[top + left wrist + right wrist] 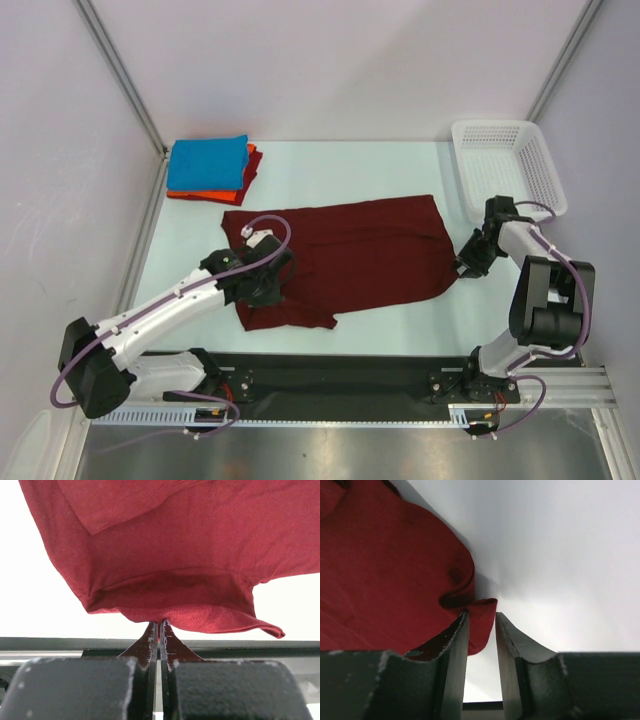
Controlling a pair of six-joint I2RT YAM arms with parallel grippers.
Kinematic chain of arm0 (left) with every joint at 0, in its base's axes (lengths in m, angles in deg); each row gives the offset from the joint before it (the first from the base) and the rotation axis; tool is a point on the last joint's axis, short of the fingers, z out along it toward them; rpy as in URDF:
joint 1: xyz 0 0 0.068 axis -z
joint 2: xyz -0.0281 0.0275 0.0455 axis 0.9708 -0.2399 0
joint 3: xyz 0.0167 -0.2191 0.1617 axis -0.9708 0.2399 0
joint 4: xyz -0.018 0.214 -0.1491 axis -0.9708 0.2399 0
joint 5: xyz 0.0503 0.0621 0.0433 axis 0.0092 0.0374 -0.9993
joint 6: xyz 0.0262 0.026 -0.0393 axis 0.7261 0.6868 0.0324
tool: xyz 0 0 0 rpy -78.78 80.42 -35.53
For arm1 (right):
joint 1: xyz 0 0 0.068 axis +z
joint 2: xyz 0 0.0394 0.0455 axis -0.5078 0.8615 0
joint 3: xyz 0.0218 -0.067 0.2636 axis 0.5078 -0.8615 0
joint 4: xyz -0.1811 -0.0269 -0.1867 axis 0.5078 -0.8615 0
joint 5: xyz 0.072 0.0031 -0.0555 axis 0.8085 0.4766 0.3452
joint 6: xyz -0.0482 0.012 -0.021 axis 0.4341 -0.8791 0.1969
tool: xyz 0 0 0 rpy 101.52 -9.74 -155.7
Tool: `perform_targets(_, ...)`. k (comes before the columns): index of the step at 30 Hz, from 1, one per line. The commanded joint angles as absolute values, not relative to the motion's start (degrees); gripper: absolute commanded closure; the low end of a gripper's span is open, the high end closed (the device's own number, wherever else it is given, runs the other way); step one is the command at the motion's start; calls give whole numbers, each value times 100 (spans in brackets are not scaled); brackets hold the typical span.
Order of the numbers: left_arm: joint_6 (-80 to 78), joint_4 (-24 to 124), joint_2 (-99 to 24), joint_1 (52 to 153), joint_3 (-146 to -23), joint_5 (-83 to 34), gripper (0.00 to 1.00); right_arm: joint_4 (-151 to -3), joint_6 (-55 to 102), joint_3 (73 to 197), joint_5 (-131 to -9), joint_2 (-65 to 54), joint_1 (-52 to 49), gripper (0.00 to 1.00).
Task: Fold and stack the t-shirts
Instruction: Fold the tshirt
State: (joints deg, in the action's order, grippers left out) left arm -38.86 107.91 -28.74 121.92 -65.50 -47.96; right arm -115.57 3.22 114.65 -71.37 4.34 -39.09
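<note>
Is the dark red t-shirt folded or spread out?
Spread out. The dark red t-shirt lies wide and flat on the table; only its edge is pinched by the left gripper.

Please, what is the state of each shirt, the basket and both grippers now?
maroon shirt: spread out, not yet folded.
blue shirt: folded, top of the pile.
orange shirt: folded, under the blue shirt.
basket: upright, nothing visible inside.
left gripper: shut on the maroon shirt.
right gripper: open, a fold of the maroon shirt between its jaws.
</note>
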Motion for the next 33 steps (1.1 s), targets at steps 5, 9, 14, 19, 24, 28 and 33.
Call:
perform_targets(5, -3529, 10626, -2954, 12007, -6777, -4623, 100, -11585, 427, 11313, -7139, 138, -4098, 68)
perform_targets(9, -3467, 10635, -2893, 11919, -6725, -4597, 100, -11577, 348, 11190, -7182, -2, -4089, 69)
perform_targets(14, -3432, 10600, -2840, 11831, -6619, -4509, 100, -11551, 287, 10962, -7227, -274, -4089, 70)
perform_targets(19, -3318, 10609, -2805, 11735, -6636, -4491, 100, -11375, 234, 10786, -7288, -187, -4097, 68)
perform_targets(24, -3230, 10679, -2717, 11655, -6628, -4500, 100, -11445, 155, 10803, -7446, -195, -4133, 64)
perform_targets(28, -3186, 10574, -2655, 11568, -6522, -4413, 100, -11646, -21, 10706, -7657, -537, -4141, 64)
perform_targets(33, -3089, 10504, -2699, 11497, -6505, -4360, 100, -11735, -47, 10601, -7727, -679, -4212, 64)
